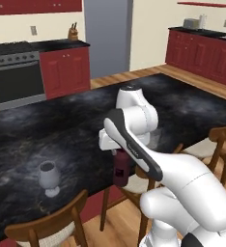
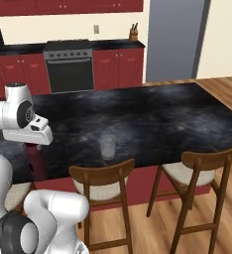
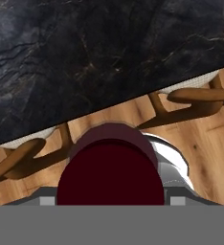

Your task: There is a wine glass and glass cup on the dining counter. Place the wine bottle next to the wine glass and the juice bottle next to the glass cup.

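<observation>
The juice bottle [image 1: 120,170], dark red and wide, hangs upright just off the near edge of the dining counter [image 1: 62,125], above the floor between two chairs. My gripper [image 1: 118,153] is shut on its top; from the right it sits at the left side [image 2: 33,147] over the bottle [image 2: 36,162]. In the hand view the bottle's dark red cap [image 3: 111,168] lies just below the camera, with the counter [image 3: 109,48] beyond it. The wine glass [image 1: 48,177] stands near the counter's front edge, to the bottle's left. The glass cup [image 2: 107,146] stands to its right. The wine bottle is out of view.
Wooden chairs [image 1: 52,226] [image 1: 222,141] [image 2: 106,174] [image 2: 208,159] line the counter's near side, one on each side of the bottle. An oven [image 1: 16,79] and red cabinets [image 1: 65,71] run along the back wall, beside a grey fridge [image 1: 107,34].
</observation>
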